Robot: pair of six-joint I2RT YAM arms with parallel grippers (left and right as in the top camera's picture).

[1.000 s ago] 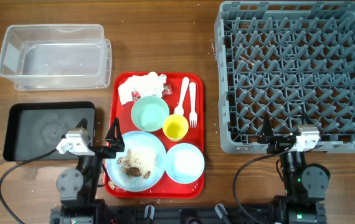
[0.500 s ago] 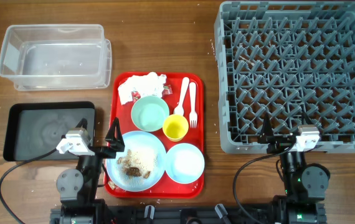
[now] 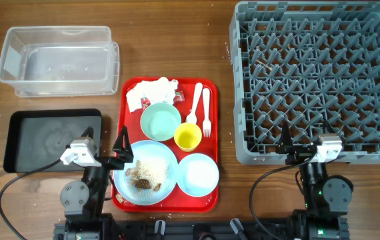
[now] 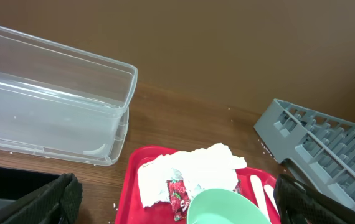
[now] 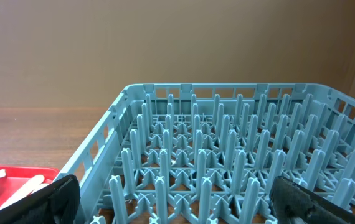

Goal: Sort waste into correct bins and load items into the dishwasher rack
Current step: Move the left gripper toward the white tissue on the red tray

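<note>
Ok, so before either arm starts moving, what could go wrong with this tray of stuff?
The pale blue plate carries loose food scraps; tilting it early could spill them onto the red tray.
The yellow cup sits tight beside the mint-green bowl and spoon, so reaching for it may knock those.
The wrapper lies against the napkins; one grab could take both.

Only one bit of lettering here: white print on the small red wrapper, bottom centre of the left wrist view, too blurred to read. Nothing else is legible.
</note>
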